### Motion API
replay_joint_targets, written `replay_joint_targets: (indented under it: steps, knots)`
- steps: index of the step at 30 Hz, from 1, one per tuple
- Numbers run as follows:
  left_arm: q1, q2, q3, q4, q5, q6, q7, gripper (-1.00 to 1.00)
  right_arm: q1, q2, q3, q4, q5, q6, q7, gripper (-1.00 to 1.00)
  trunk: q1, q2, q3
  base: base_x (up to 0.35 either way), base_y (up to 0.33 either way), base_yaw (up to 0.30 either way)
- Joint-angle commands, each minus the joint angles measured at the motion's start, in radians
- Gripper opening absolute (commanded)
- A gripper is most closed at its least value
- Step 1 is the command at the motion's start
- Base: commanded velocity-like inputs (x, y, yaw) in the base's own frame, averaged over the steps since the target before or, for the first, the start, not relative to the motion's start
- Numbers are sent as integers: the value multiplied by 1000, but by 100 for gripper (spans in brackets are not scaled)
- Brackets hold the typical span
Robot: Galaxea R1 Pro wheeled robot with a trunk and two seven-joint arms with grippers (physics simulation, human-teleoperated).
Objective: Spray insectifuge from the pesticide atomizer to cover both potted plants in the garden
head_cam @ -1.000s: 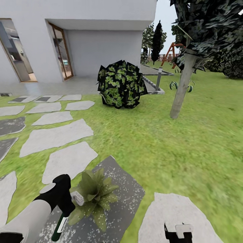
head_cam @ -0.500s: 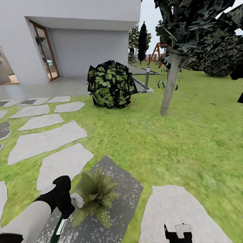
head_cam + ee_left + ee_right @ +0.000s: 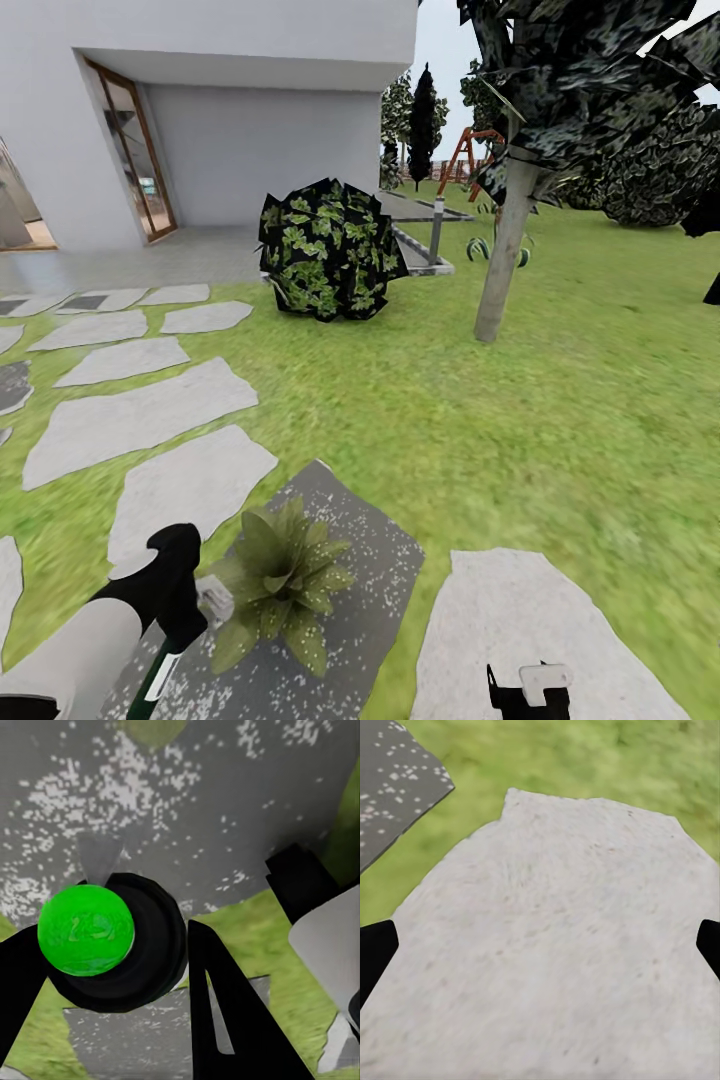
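We take the spraying step to be in hand. Nearest us, our left gripper [image 3: 185, 610] has its jaws closed around the pesticide atomizer [image 3: 157, 678], whose green bottle with a white label sits just beside the potted plant [image 3: 277, 583]. In the left wrist view we look down the black fingers [image 3: 225, 1012] onto the bottle's green end [image 3: 86, 930] above the speckled dark stone [image 3: 225, 802]. Our right gripper [image 3: 528, 692] hangs low, on the far side of the plant from the left one, over a pale stepping stone [image 3: 555, 960]; its fingertips sit at the two edges of the right wrist view, so the jaws are wide and hold nothing.

Next, we judge, the nozzle should sweep across the whole rosette until it is covered, then we must find the second plant.

Beyond the plant, pale stepping stones [image 3: 140, 415] run toward the house [image 3: 220, 100]. Farther off stand a dark leafy bush [image 3: 330, 250] and a tree trunk [image 3: 500, 265], and past the trunk two small green rosettes [image 3: 478, 247], too small to name with certainty. Between us and them is open lawn [image 3: 520, 420], so only bush and trunk need skirting
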Motion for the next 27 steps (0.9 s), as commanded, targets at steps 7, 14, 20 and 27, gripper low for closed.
replay_joint_targets:
  steps: [7,14,20,27]
  knots:
    - [5,-1,-2,-3,-7,8,-7,-100,-1,0,-3,1,10,-3,-7,100,0,0,-1,-251,0,0]
    - [5,-2,4,-5,-7,9,-7,-100,-1,0,-3,1,9,-3,-7,100,0,0,-1,-160,260,-97]
    - [5,-9,-1,-5,-7,9,-6,-100,-1,0,-3,1,9,-3,-7,100,0,0,-1,55,238,-292]
    - [7,-8,2,60,6,7,-6,-100,-1,0,-3,1,9,-3,-7,100,0,0,-1,3,9,-96]
